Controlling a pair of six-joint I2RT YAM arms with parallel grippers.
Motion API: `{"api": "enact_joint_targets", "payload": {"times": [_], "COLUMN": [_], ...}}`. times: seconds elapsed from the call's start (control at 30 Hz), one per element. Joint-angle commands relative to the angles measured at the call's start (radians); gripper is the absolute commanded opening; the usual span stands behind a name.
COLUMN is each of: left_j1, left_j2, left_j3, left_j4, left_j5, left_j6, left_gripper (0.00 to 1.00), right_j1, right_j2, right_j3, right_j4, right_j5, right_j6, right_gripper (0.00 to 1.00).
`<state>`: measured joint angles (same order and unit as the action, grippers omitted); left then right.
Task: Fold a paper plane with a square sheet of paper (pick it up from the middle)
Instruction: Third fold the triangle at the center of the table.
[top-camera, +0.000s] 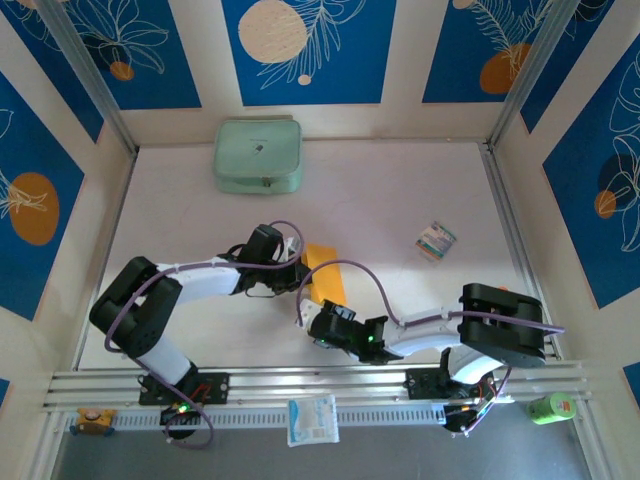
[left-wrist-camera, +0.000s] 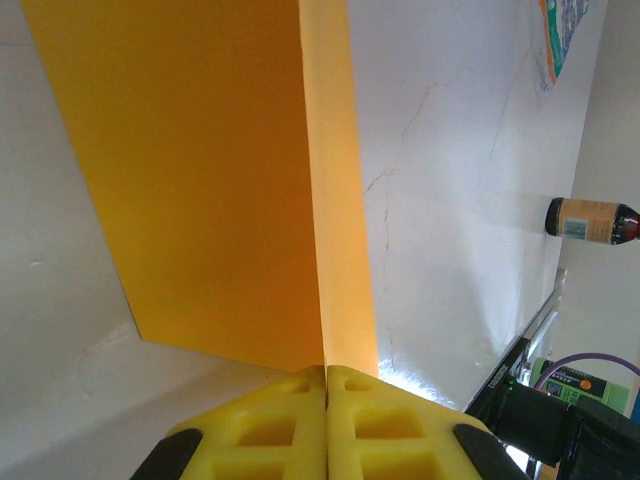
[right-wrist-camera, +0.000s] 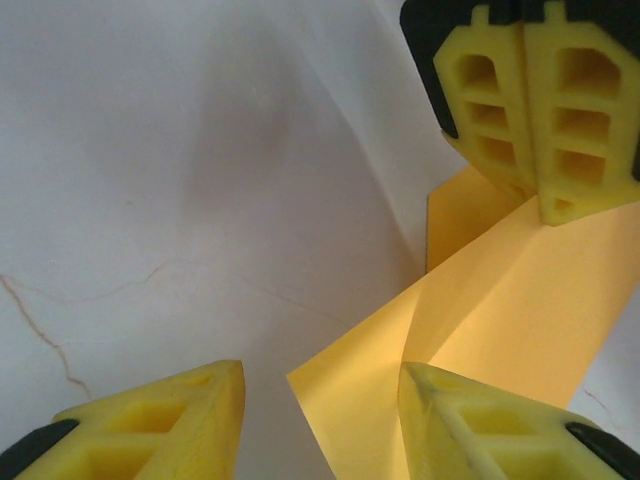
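Left wrist, left hand (left-wrist-camera: 326, 373) pinching paper (left-wrist-camera: 220, 180) edge

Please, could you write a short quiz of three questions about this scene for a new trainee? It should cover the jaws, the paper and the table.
1. True or false: the left jaws are shut on the orange paper.
2. What lies at the far edge of the table? A. a pale green pouch; B. a red bowl; C. a blue cup.
3. Fill in: the right jaws stand ____ next to the paper.

Key: 1 true; 2 A; 3 open.
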<state>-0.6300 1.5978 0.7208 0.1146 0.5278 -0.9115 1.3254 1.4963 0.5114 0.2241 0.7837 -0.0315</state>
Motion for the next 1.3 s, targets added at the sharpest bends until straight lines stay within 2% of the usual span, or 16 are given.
{"api": "enact_joint_targets", "payload": {"times": [0.0,0.2,0.4,0.7,1.27], "left_j1": [0.008,0.008,0.008,0.008,0.008], "left_j2": [-0.023,-0.014,-0.013,-0.014,-0.015], "left_j3": [-0.003,-0.003,-0.004,-0.005,-0.006], "left_j4": [-0.01,-0.003,-0.003,-0.001,-0.003], "left_j5": [0.023,0.026,0.025,0.024,0.023], "left_j6": [-0.004,-0.007,-0.006,-0.007,-0.006], "left_gripper": [0.09,0.09,0.09,0.09,0.09], "right_j1": [0.011,0.008,0.0,-0.014,-0.027], "right_j2": [0.01,0.0,-0.028,-0.073,-0.071], "right_j3": [0.015,0.013,0.003,-0.016,-0.012], "right_j4": [0.04,0.047,0.043,0.014,-0.015], "right_j5": [0.093,0.132,0.094,0.042,0.02], "right_j6": [-0.004,0.007,0.026,0.058,0.087], "right_gripper": [0.44,0.42,0.31,0.29,0.16]}}
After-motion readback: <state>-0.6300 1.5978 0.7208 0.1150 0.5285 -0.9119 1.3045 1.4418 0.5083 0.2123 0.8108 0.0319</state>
